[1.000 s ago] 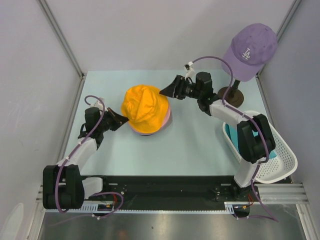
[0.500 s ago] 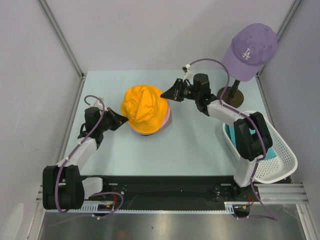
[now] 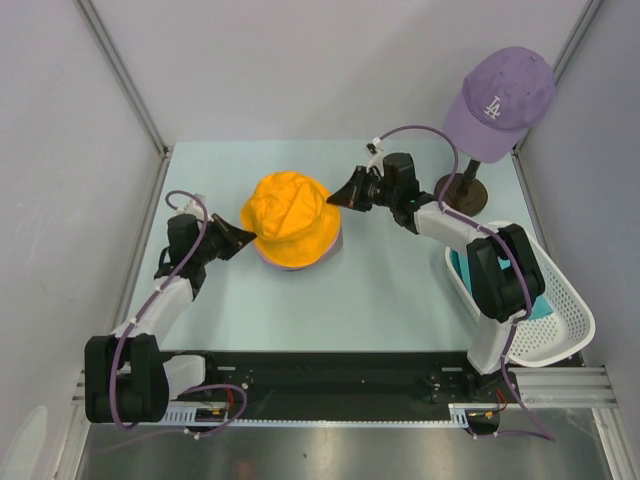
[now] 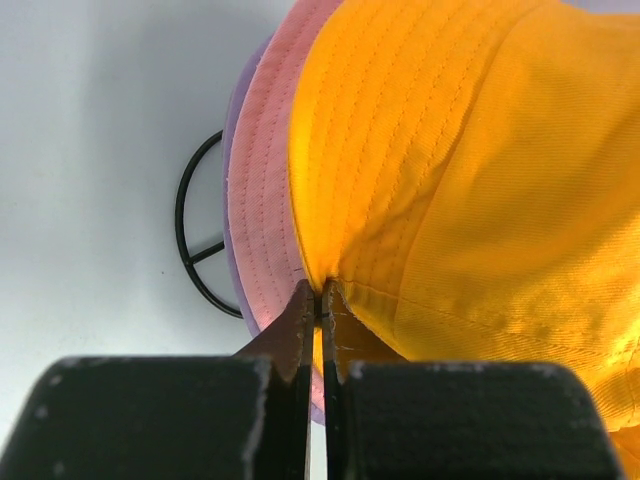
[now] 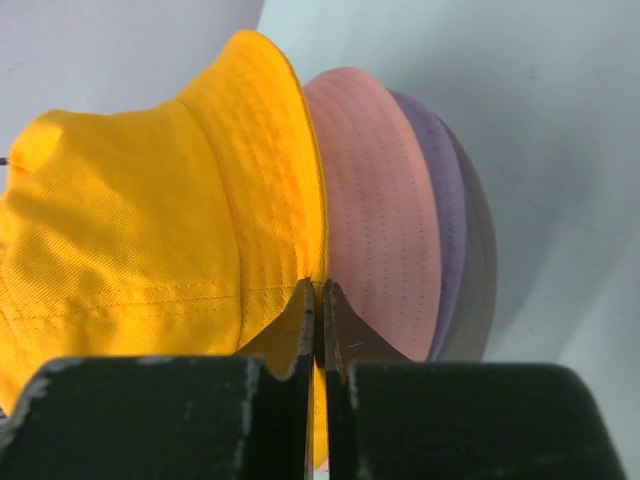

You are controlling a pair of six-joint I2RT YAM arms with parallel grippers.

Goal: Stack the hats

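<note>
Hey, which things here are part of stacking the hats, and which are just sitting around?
Part of the job: orange hat, pink hat, lavender hat, teal fabric in the white basket, probably a hat.
Lying about: purple LA cap, stand, white basket, black wire ring.

Bright, even overhead light, soft faint shadows, no glare, wrist views blurred nearest the lens

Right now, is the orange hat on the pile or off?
On. The orange hat sits over the pink hat and lavender hat; left gripper and right gripper pinch its brim.
</note>
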